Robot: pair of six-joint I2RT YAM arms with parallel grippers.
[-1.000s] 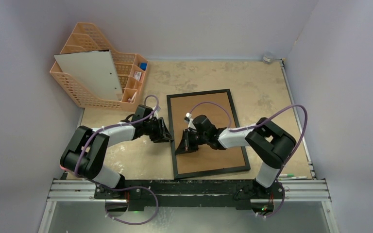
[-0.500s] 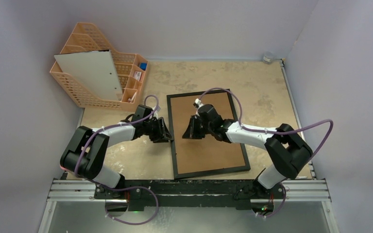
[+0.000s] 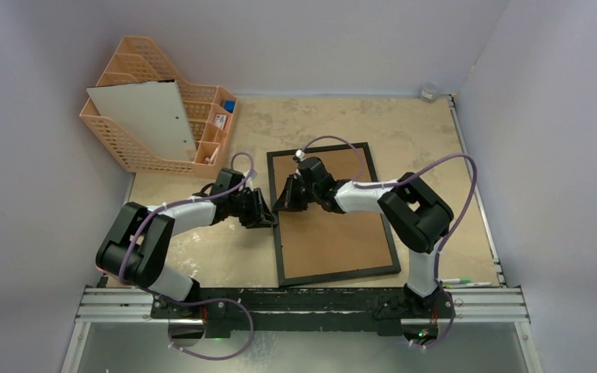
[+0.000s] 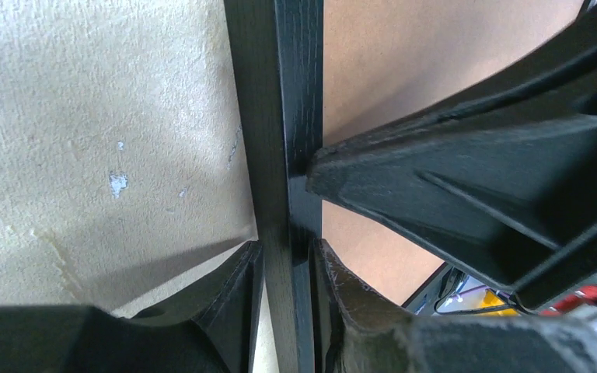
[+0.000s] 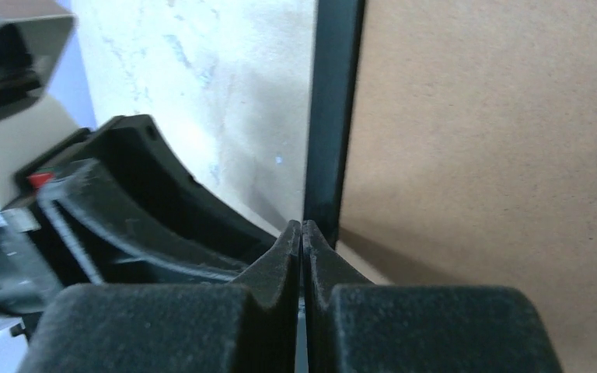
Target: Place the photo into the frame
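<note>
Clamping left gripper (image 4: 288, 252): fingers either side of frame (image 4: 276, 93) left rail, touching it.
right gripper (image 5: 301, 233): jaws pressed together, tips at same rail.

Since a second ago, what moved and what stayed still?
The right gripper, shut and empty, moved farther out along the frame's left edge, close to the left gripper. The left gripper stayed clamped on that edge; the frame and orange basket did not move.
</note>
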